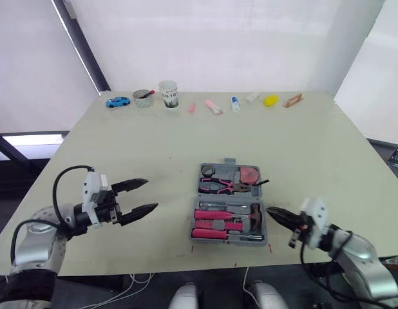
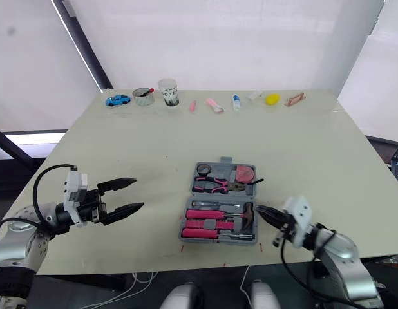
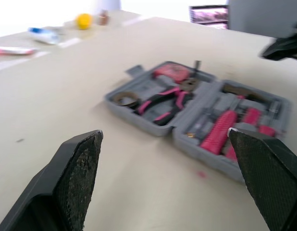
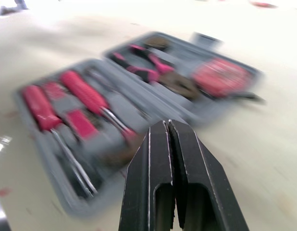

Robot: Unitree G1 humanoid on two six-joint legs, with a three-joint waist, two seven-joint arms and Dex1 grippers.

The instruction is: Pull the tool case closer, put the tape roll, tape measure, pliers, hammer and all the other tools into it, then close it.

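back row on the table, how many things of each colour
blue: 1, toy car
grey: 1, tin
white: 3, cup, small bottle, pale scrap
pink: 2, short stick, tube
yellow: 1, lump
brown: 1, piece
total: 9

- Left end effector [image 1: 151,194]: two black tapered fingers with textured pads [image 3: 83,168]; white wrist block [image 1: 96,187].
- Right end effector [image 1: 276,214]: identical.
- Forearms [image 1: 35,241]: silver shells, looping black cables [image 1: 56,190].
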